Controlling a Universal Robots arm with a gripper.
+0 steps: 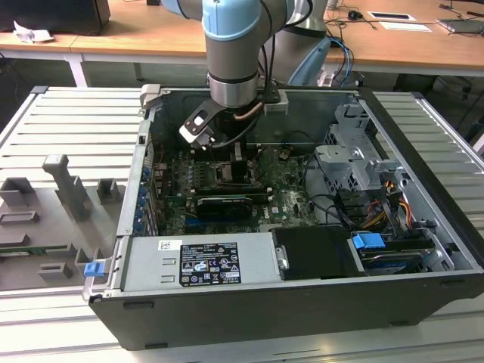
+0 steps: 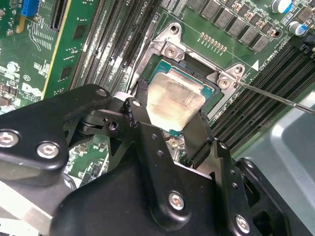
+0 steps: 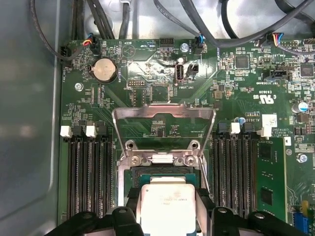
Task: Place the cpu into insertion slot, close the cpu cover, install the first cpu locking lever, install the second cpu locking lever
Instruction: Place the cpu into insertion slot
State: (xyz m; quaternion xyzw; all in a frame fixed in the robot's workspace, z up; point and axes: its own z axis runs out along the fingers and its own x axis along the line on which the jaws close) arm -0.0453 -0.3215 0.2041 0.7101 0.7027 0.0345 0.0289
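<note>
Second wrist view: claw [image 2: 171, 112] clamped on the chip [image 2: 174, 98] at the socket [image 2: 189, 66]. First wrist view: cover [image 3: 147, 109] raised. Placing step, I'd say; it wants square seating.

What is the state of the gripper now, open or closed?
The gripper is closed, holding the cpu.

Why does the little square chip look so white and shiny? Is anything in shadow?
Second wrist view: the chip looks dull beige-grey under the light. First wrist view: the chip looks evenly pale. Exterior view: the board lies dim inside the dark case.
</note>
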